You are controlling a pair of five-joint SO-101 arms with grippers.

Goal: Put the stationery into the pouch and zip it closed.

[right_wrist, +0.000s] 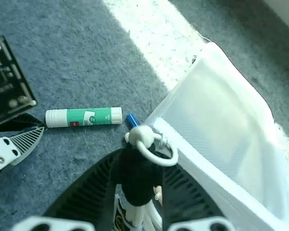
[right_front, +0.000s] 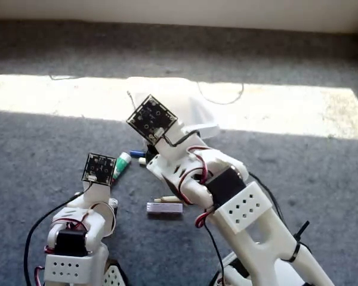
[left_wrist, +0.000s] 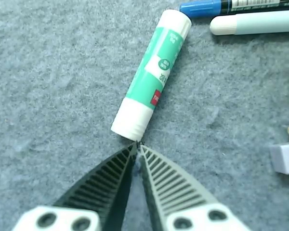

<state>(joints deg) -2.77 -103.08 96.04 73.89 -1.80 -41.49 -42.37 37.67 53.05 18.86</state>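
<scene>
Fingers of the left gripper (left_wrist: 137,146) lay together, tips just at the white end of the green-labelled glue stick (left_wrist: 151,79) on the carpet (left_wrist: 48,72); its print was too small to read. The right gripper (right_wrist: 142,163) was clamped on a black-capped pen (right_wrist: 137,183). Beyond, the right wrist view showed the white pouch (right_wrist: 221,125) as mesh, and the high view placed it in a sunlit strip.
</scene>
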